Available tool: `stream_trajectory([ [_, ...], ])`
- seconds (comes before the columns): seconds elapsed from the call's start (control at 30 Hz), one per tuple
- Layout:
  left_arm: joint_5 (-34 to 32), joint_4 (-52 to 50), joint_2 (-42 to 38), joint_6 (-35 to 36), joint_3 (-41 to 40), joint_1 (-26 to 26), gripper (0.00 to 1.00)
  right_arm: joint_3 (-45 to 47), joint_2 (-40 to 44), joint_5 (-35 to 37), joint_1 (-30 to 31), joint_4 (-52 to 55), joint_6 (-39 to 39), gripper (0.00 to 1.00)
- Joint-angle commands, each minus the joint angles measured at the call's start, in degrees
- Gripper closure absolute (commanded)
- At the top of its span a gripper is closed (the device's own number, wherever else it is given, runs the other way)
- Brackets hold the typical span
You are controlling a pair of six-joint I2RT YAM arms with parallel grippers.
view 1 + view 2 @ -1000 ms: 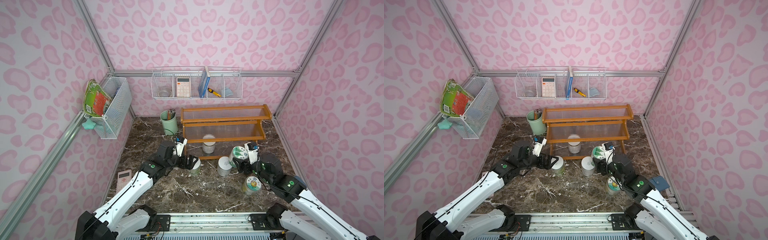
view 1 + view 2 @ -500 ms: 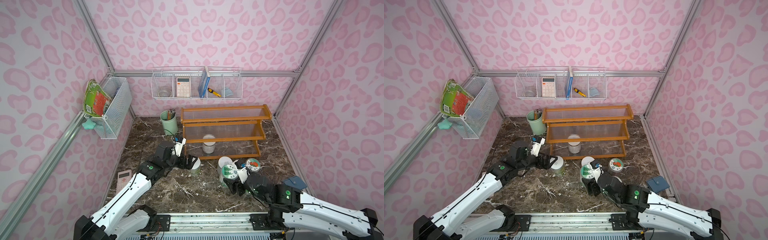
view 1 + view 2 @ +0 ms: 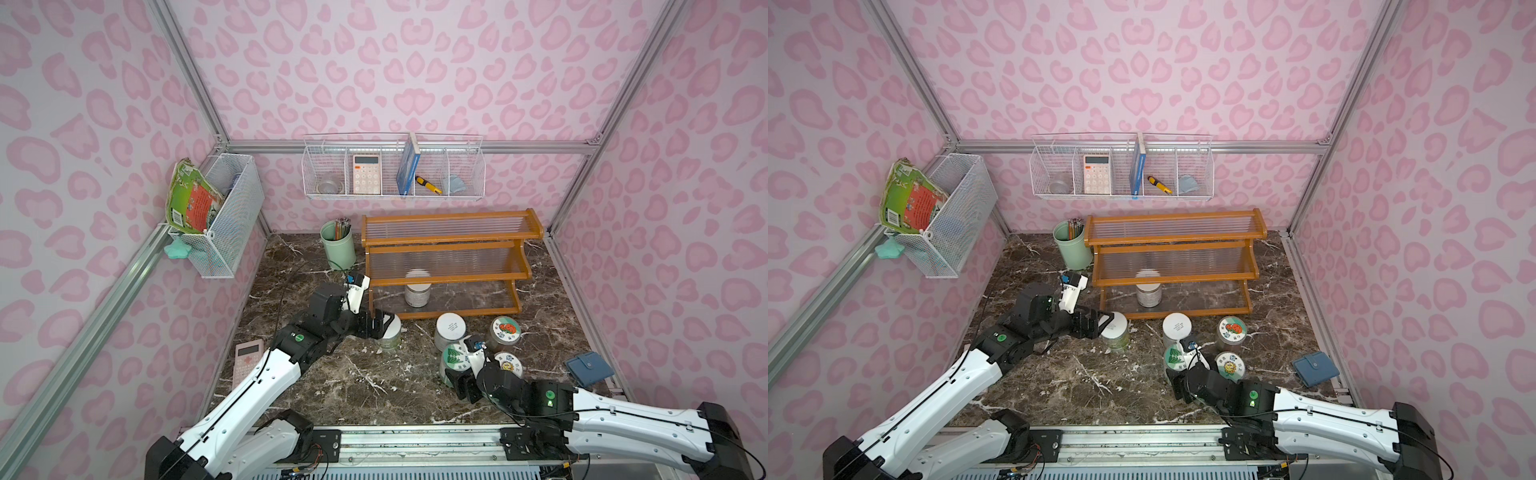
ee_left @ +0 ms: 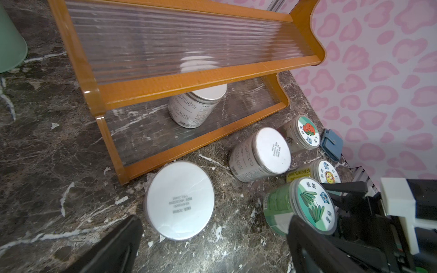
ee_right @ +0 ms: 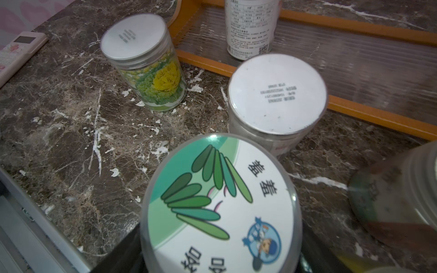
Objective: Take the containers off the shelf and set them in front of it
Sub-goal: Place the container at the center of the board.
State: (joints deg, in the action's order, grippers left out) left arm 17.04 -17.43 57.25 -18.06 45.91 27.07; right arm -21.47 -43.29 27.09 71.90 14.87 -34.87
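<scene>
**Right wrist view: leaf-lid jar clenched, tight spot for setting down**

Right claw [image 3: 456, 372] is clenching the leaf-lid jar [image 5: 220, 203], whose lid is filling the lower centre of the frame. Cannot tell whether its base is touching the worktop [image 3: 332, 386]. Left claw [image 3: 381, 325] is standing released, fingers either side of the flower jar [image 3: 394, 334], which is sitting on the worktop by the shelf's [image 3: 449, 239] lower left post.

Risks, as I am reading them:
- The plain-lid jar [image 5: 276, 94] and sun-lid jar [image 4: 328, 175] are crowding the leaf-lid jar. Fingers spreading on release are likely to nudge one over.
- The left claw, if backing off crooked, is liable to drag the flower jar or clip the post.
- The last shelf jar [image 3: 417, 291] is waiting on the bottom tier under the ribbed panel. A high reach is risking a knock on the orange rail.

Views compared:
- Right wrist is showing the flower jar's yellow-green contents and a pink calculator [image 5: 21, 52] at upper left. Both claws are staying mostly out of it.
- Left wrist is showing the last shelf jar's label under the rail and a blue wallet [image 4: 331, 144] at the right edge.
- Both top views are giving both arms and all six jars, five off the shelf.
</scene>
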Motion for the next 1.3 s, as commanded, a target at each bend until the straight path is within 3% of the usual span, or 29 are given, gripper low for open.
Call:
stream_trajectory([
  [0.0,-0.3,-1.5,0.3,0.0,0.0,0.0,0.01,1.5,0.2,-0.2,-0.9,-5.7,-0.4,0.36],
  [0.5,-0.7,-1.4,1.4,0.3,0.4,0.0,0.01,5.9,-0.9,-4.1,-2.9,-9.7,1.2,0.29],
  [0.9,-0.7,-1.9,1.6,0.5,1.0,0.0,0.01,4.8,-0.7,-3.0,-2.9,-7.8,1.1,0.01],
  [1.27,-0.1,-2.2,4.5,1.1,3.0,0.4,0.01,-1.9,4.5,-0.8,-2.3,-0.1,0.6,0.01],
])
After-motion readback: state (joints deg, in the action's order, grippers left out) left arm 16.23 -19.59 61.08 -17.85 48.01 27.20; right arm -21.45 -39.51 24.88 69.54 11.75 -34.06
